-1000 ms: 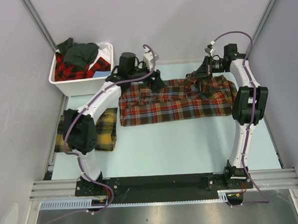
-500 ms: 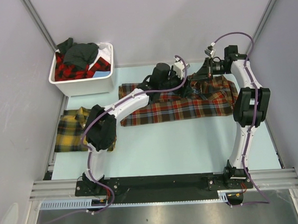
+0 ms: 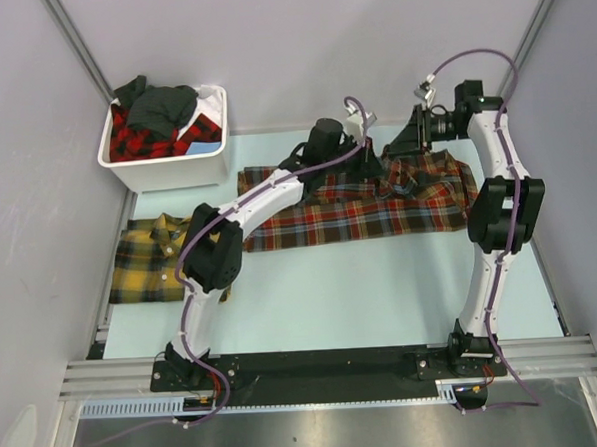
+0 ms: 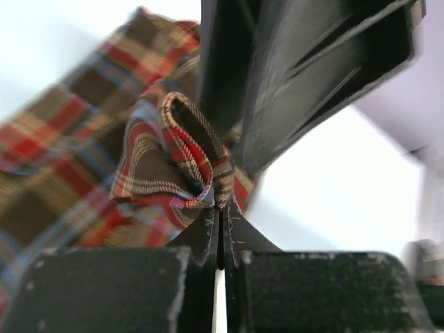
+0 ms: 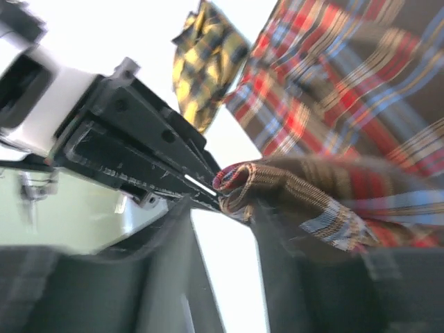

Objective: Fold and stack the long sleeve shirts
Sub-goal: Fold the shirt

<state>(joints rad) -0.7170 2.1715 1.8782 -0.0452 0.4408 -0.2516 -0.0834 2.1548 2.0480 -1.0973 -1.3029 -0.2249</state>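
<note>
A red-brown plaid long sleeve shirt (image 3: 358, 212) lies spread across the far middle of the table. Its upper edge is bunched into a small fold (image 4: 173, 149). My left gripper (image 3: 374, 165) (image 4: 220, 208) is shut on that fold, which sticks up from between its tips. My right gripper (image 3: 403, 156) (image 5: 222, 215) sits just to the right of it, tip to tip. Its jaws are apart, with the fold (image 5: 277, 184) resting at its right fingertip. A folded yellow-and-dark-green long sleeve shirt (image 3: 152, 259) (image 5: 208, 62) lies at the left edge.
A white plastic bin (image 3: 166, 172) with red-black plaid and dark grey clothes stands at the far left corner. Purple walls close in the left, back and right. The arm bases are bolted to the rail along the near edge.
My left arm swung right from over the shirt's left-middle part to the right gripper and shut on the fold. My right gripper, shut on the shirt before, has opened.
</note>
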